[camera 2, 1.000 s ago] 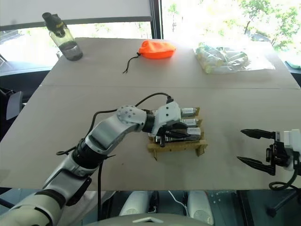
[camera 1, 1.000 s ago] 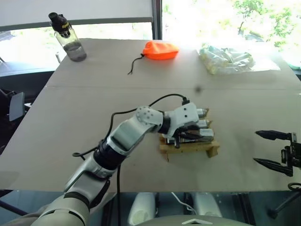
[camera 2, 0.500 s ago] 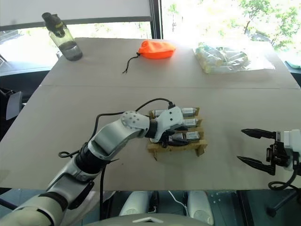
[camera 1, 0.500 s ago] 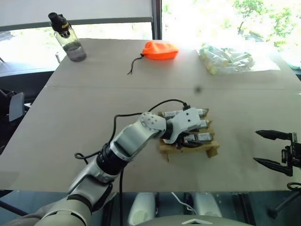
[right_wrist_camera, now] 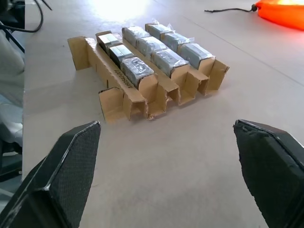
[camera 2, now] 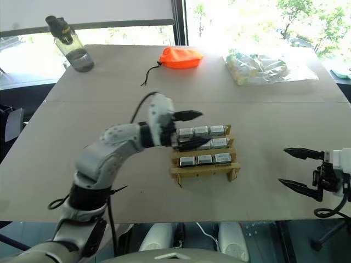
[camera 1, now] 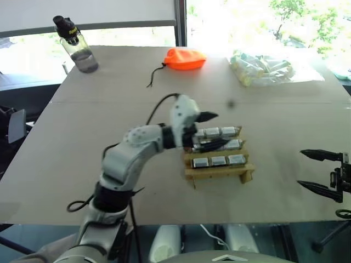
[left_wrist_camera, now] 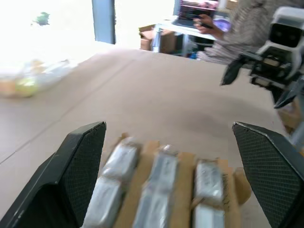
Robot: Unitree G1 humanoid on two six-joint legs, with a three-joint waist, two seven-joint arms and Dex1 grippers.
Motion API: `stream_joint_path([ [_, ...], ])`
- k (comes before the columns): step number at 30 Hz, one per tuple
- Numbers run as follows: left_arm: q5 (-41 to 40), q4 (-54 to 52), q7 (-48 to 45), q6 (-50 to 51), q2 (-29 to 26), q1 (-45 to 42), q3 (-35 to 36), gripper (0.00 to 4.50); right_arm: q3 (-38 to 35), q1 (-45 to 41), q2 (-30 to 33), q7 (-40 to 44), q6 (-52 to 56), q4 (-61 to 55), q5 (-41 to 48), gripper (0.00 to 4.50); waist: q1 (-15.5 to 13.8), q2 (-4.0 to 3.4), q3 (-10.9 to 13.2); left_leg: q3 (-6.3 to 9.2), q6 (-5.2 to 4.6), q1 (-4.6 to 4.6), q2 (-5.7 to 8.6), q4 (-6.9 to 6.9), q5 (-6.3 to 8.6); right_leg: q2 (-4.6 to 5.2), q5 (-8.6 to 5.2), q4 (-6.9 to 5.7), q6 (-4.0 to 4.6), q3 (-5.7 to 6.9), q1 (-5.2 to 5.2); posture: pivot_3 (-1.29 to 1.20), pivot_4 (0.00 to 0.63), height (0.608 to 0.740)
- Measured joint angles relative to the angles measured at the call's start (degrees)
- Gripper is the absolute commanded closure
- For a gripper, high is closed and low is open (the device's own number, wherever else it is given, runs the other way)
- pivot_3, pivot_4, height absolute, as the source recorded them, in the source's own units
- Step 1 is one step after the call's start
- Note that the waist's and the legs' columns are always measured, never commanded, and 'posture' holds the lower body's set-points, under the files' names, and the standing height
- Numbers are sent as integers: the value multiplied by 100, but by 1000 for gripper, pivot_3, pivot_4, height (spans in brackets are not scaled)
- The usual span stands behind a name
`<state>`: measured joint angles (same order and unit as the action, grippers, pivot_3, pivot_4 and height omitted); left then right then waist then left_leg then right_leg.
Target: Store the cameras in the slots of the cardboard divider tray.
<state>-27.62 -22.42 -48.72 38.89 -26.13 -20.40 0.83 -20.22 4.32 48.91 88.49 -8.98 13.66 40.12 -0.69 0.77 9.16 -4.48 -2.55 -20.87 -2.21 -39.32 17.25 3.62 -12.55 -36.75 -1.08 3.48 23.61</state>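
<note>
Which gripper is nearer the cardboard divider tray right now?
Left. The left gripper hangs open just above the cardboard divider tray at its far-left corner; the right gripper sits open, well off to the tray's right.

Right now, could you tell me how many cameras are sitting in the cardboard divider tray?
9: cameras fill all three rows of the cardboard divider tray, three per row.

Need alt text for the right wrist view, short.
A cardboard divider tray sits on a table, its three rows of three slots each holding a camera. The open right gripper points at it from a distance, with an orange pouch behind.
</note>
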Motion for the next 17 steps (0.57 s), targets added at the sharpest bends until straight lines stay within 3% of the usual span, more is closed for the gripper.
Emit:
stream_joint_path([
  [3,-335,-4,3,-125,-73,789,679,90,42,-269,-74,2,-6,172,-70,0,-12,-1,-1,-14,-3,5,3,-3,2,11,0,1,-2,-10,-2,0,150,740],
  [8,31,890,-456,-1335,-406,2667,1124,90,58,-490,-368,-1,-194,868,-236,0,-21,7,2,-17,-18,4,0,1,12,7,-2,4,1,-7,3,0,150,740],
  [17,460,998,-605,-2619,-473,2949,967,90,79,-632,-474,1,-424,1263,-432,0,-68,-6,-2,-16,-39,4,0,2,24,41,-11,1,25,0,3,0,150,740],
])
